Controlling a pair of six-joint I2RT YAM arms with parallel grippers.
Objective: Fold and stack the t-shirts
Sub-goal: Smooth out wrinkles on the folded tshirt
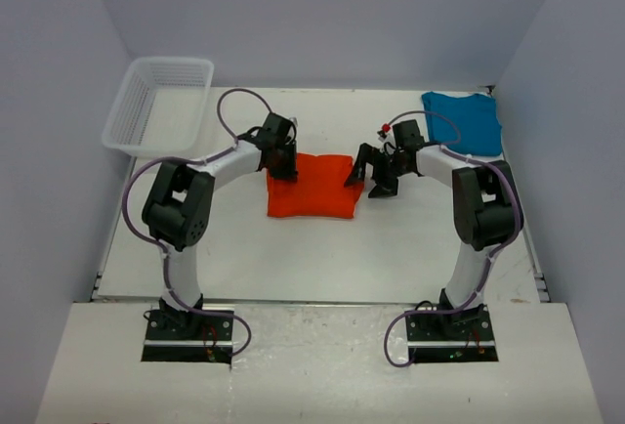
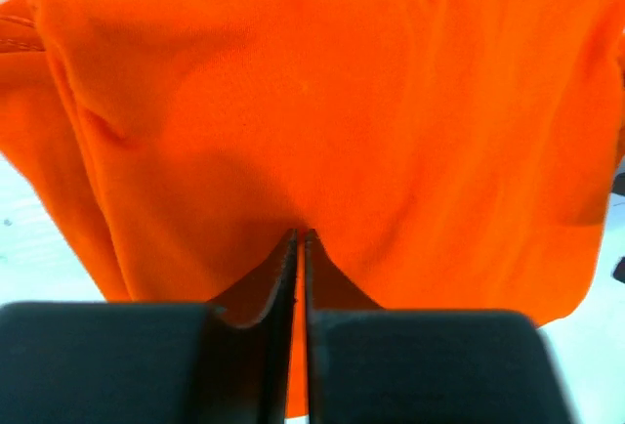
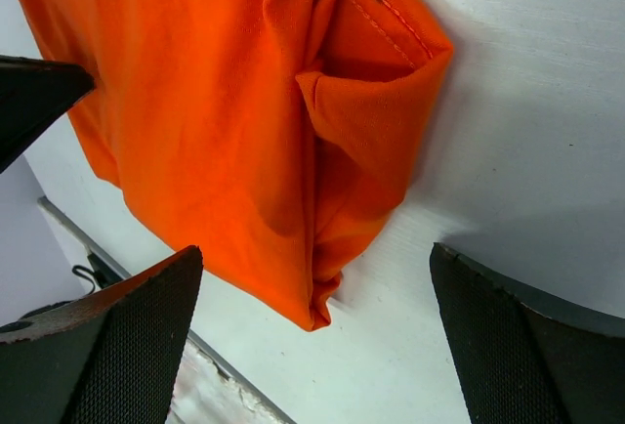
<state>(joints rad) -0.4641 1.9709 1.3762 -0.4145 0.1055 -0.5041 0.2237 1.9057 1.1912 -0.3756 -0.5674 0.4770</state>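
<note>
The orange t-shirt (image 1: 311, 188) lay folded into a near-square pad at the middle of the surface (image 1: 293, 258), its slightly longer axis running 9 to 3 o'clock in the top view. The left claw (image 1: 284, 172) sat at the pad's 9 o'clock edge, pressed shut with nothing pinched between its tips. The right claw (image 1: 369, 178) hung just off the 3 o'clock edge, spread as wide as it goes and gripping nothing. From that claw the shirt lay toward 9 o'clock, and its wrist view showed a loose tucked corner and a hemmed edge between the two fingers. That edge looked like the one the coming grasp turned on, and the right arm was plainly the nearer one to it. The teal t-shirt (image 1: 464, 119) lay flat at the surface's far right corner, about 2 o'clock from the right claw and well apart from the orange one.
</note>
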